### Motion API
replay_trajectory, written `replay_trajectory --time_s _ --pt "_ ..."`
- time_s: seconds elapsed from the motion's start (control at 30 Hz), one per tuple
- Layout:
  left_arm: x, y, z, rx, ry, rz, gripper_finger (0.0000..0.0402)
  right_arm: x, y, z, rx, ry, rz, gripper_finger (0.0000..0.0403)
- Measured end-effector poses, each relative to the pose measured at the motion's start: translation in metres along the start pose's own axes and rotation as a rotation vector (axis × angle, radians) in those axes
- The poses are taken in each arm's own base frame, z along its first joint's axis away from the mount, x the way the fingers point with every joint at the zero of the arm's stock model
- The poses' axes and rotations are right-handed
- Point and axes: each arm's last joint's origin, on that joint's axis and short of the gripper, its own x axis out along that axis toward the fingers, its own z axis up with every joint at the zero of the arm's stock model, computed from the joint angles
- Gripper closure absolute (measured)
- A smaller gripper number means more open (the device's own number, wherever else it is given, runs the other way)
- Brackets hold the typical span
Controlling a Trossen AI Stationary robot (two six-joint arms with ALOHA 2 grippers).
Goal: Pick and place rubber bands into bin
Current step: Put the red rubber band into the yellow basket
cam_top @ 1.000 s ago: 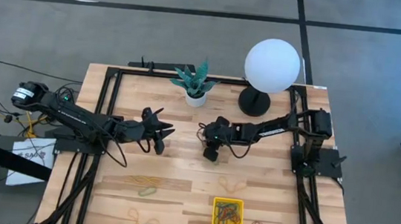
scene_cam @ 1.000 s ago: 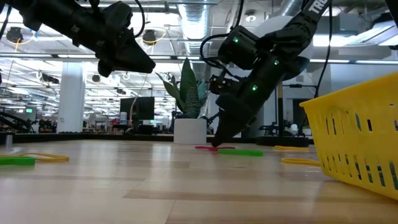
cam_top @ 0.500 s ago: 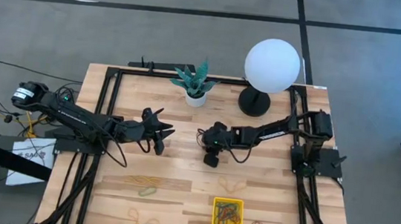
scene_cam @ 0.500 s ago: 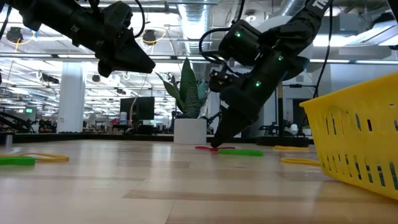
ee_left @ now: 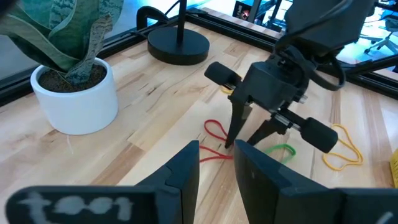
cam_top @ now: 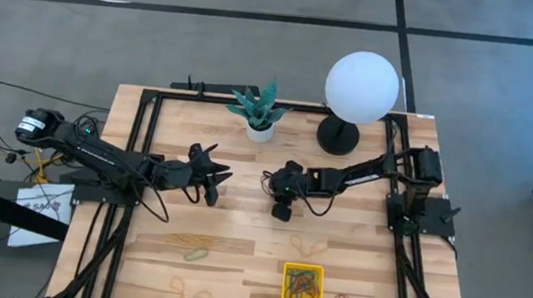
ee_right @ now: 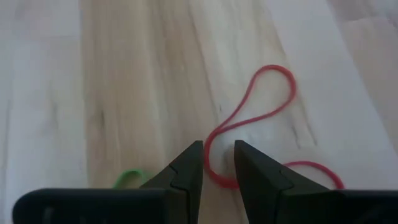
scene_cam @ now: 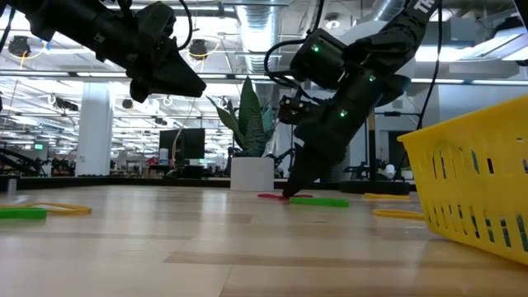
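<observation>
Right gripper tips on table, jaws narrowly parted astride red rubber band. Left gripper hovering nearby, jaws slightly apart, empty.

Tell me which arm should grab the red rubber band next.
Right. The right gripper is down at the table with its open jaws straddling the red rubber band. The left gripper hangs above the table, off to the side of it.
</observation>
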Motion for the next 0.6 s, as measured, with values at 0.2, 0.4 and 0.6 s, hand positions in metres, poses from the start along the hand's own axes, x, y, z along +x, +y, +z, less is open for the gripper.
replay_trajectory --time_s 0.2,0.4,0.6 --pt "0.000 0.000 0.000 0.000 0.000 0.000 0.0313 0.003 0.002 -0.002 -0.007 0.011 -0.027 0.0317" --pt "0.000 0.000 0.000 0.001 0.001 0.000 0.0313 0.016 0.007 -0.009 -0.027 0.028 -0.037 0.0317" --pt "0.000 0.000 -0.001 0.005 0.008 0.003 0.0313 0.013 0.009 -0.007 -0.031 0.016 -0.030 0.0352"
